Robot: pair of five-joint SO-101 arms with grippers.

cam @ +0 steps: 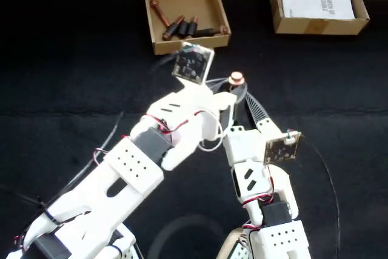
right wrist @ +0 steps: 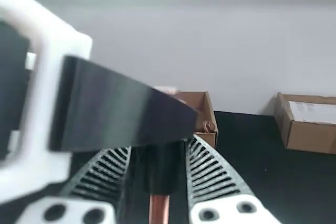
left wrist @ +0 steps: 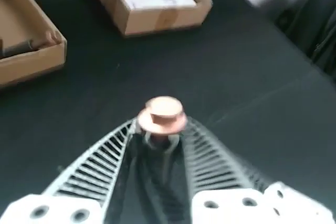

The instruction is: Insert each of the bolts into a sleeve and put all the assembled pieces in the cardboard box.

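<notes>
Copper marks the top of the bolt (cam: 236,79). In the high view its round head stands in the air over the black desk (cam: 73,59), not far from the cardboard box (cam: 194,43). The left wrist view adds what is hidden from above: the left pincer (left wrist: 161,129) is open around the bolt just under this head, and the head points up. The right wrist view gives the other end (here a black slab (right wrist: 121,114) covers the head). There the right pincer (right wrist: 160,156) is pressed on a dark sleeve (right wrist: 160,177), and the bolt's copper shaft comes out of the sleeve toward the camera.

Counted from above, there are two boxes and one held bolt. The cardboard box holds five pieces (cam: 185,26), as far as I can count, most of them with dark sleeves. The second box (cam: 315,25) holds one white sheet (cam: 316,1).
</notes>
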